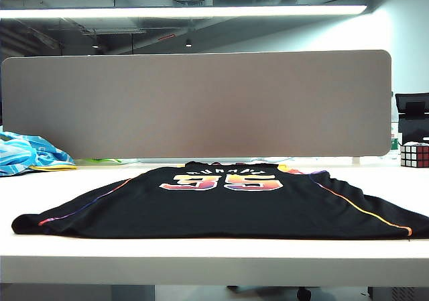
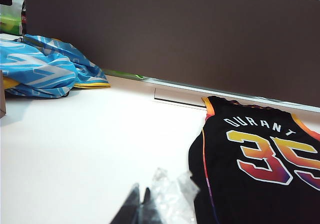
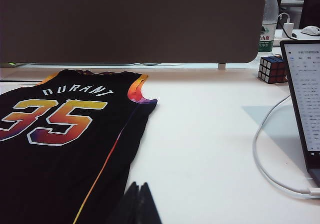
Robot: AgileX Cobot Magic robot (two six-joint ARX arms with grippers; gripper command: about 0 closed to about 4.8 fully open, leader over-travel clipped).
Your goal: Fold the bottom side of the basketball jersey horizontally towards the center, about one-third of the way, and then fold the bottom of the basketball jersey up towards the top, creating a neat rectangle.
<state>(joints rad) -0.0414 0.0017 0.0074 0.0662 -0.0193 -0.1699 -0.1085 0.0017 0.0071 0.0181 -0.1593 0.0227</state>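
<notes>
a large black sleeveless basketball jersey (image 1: 221,204) lies spread flat on the white table (image 1: 214,264), its back face up, with the number 35 in an orange, yellow and pink gradient and the white name durant above it. thin rainbow piping runs down both sides, and orange-red trim edges the armholes. in the exterior view the hem lies toward the near edge of the table and the collar toward the long grey-brown partition board (image 1: 194,103) that stands along the far side.

neither arm shows in the exterior view. the left gripper (image 2: 141,208) appears only in the left wrist view, its dark fingertips pressed together with nothing between them, hanging above bare table just beside the jersey's side edge (a scrap of clear crinkled plastic (image 2: 170,196) sits right by the tips). the right gripper (image 3: 138,204) shows in the right wrist view, its black fingertips likewise drawn together and empty, over the table next to the jersey's other side edge; whether it touches the cloth cannot be told.

a crumpled light blue and white striped cloth (image 1: 30,152) lies at the far left of the table, well apart from the jersey. at the far right stand a colourful puzzle cube (image 1: 415,155), a clear plastic water bottle (image 3: 267,22) with a green label, and an open laptop (image 3: 304,102) with a white cable (image 3: 270,169) running to it.
</notes>
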